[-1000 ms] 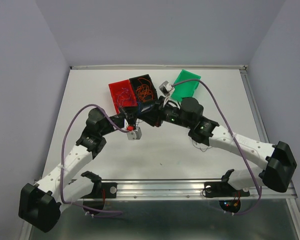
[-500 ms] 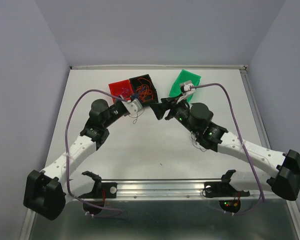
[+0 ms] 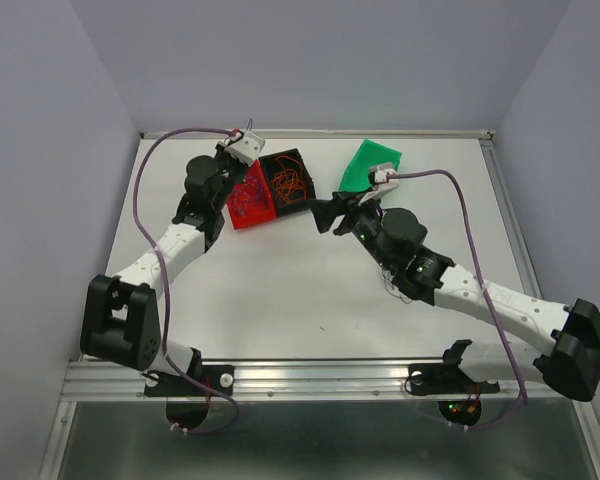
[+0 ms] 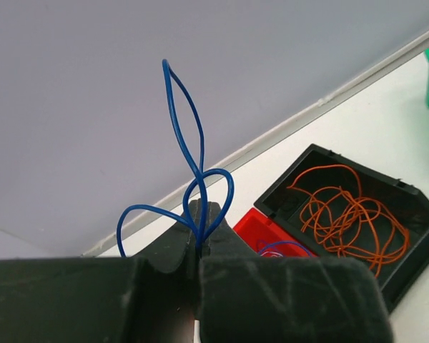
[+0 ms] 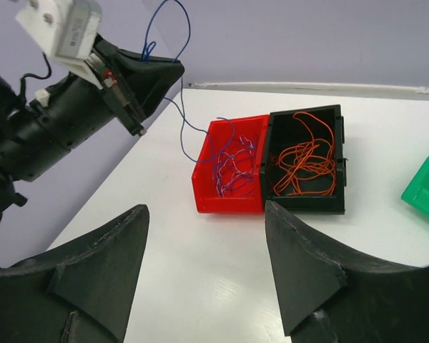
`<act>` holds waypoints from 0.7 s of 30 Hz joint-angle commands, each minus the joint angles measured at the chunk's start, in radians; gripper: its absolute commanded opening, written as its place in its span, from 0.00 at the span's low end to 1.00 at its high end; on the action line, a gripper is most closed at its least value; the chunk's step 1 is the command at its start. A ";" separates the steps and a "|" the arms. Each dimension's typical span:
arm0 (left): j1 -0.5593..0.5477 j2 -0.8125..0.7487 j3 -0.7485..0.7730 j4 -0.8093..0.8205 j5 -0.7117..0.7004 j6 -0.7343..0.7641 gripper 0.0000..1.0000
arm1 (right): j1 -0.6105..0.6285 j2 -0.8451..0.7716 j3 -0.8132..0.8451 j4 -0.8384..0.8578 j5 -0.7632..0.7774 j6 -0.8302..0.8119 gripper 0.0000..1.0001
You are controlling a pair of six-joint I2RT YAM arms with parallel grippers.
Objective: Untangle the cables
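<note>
My left gripper (image 4: 200, 209) is shut on a thin blue cable (image 4: 183, 121), raised above the table's far left. The cable loops above the fingertips, and a strand trails down (image 5: 183, 123) into the red bin (image 5: 229, 199). That bin holds a loose bunch of blue and purple cables (image 5: 232, 168). Orange cables (image 5: 304, 161) lie curled in the black bin (image 5: 307, 205) beside it. My right gripper (image 5: 206, 211) is open with nothing between its fingers. It hovers over bare table in front of the two bins, just right of them in the top view (image 3: 325, 215).
A green bin (image 3: 370, 165) lies at the back, right of the black bin (image 3: 288, 180). The red bin (image 3: 248, 205) sits directly under the left wrist. Thick lilac arm cables arch over both arms. A raised metal rail (image 3: 320, 375) runs along the near edge.
The left arm swung from the centre to the far left, carrying the blue cable. The right gripper opened and drew back to the right.
</note>
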 commanded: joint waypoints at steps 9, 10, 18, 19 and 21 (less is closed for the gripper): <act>0.028 0.280 0.164 0.107 -0.085 -0.008 0.00 | 0.004 -0.048 -0.050 0.086 0.056 -0.021 0.71; 0.028 0.297 0.175 0.106 -0.097 -0.009 0.00 | 0.004 -0.050 -0.051 0.089 0.058 -0.021 0.71; 0.028 0.380 0.223 -0.012 -0.217 -0.032 0.00 | 0.004 -0.087 -0.076 0.088 0.089 -0.025 0.72; 0.028 0.380 0.223 -0.029 -0.214 -0.035 0.00 | 0.004 -0.090 -0.076 0.088 0.090 -0.025 0.72; 0.027 0.391 0.236 -0.086 -0.214 -0.061 0.00 | 0.004 -0.094 -0.081 0.088 0.090 -0.024 0.72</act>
